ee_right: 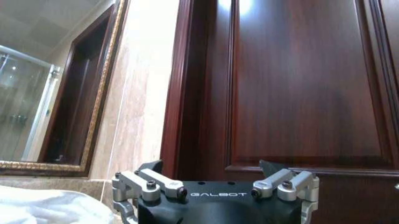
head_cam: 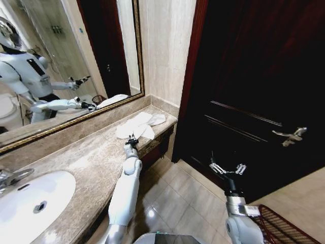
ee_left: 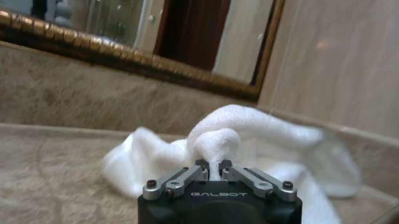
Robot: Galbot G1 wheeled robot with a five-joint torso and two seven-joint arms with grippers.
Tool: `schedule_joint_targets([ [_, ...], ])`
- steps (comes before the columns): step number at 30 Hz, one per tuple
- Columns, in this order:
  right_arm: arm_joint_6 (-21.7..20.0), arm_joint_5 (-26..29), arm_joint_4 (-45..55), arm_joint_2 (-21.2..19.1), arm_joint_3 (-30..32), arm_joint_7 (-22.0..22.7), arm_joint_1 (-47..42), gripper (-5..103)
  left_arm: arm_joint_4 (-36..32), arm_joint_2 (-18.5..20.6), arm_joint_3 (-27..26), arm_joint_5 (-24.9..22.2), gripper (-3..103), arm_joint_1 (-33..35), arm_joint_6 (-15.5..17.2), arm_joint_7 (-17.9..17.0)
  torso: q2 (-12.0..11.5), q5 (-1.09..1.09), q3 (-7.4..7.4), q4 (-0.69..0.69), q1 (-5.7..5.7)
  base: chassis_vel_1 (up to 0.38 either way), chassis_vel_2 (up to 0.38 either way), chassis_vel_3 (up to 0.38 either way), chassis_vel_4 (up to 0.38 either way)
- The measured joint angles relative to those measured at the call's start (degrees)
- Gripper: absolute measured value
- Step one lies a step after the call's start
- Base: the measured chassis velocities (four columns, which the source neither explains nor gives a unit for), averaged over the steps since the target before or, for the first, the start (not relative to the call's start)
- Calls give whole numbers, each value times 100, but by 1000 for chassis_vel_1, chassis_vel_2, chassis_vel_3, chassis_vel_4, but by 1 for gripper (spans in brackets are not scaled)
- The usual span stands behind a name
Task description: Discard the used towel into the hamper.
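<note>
A white towel [head_cam: 139,124] lies crumpled on the marble counter at its far end, by the mirror's corner. My left gripper [head_cam: 132,139] reaches over the counter to the towel's near edge. In the left wrist view the left gripper [ee_left: 212,165] is shut on a raised fold of the towel [ee_left: 249,135]. My right gripper [head_cam: 228,168] hangs open over the floor in front of the dark door, with nothing between its fingers. The dark reddish open-weave hamper [head_cam: 277,227] shows at the lower right corner, just right of my right arm. A corner of the towel [ee_right: 44,207] shows in the right wrist view.
A white sink [head_cam: 30,201] with a tap [head_cam: 12,178] sits in the counter [head_cam: 91,162] at the near left. A gold-framed mirror [head_cam: 66,56] runs behind it. The dark wooden door [head_cam: 254,91] with a metal handle [head_cam: 290,135] stands ahead on the right. Tiled floor [head_cam: 183,198] lies between.
</note>
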Motion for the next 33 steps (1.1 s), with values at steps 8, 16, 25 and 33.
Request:
schedule_joint_targets([
  [8,45,28,129,-20,-60,-113,-54,100,-795,-2,-12,-141,7,908,-903,1001,0,-7,0,1,0,0,0,0,0],
  [16,199,79,145,26,-80,-186,-91,100,-2013,-1,-96,-376,7,1886,-1722,1875,0,0,-1,1,-1,0,0,0,0],
  [25,426,316,193,254,-139,264,-173,100,-2963,37,-225,-364,7,2938,-2191,2074,0,-1,-1,0,-1,0,0,0,0],
  [33,449,543,534,216,-48,265,-251,100,-3633,0,-51,483,7,4037,-2432,1228,1,-1,-1,0,-1,0,0,0,0],
])
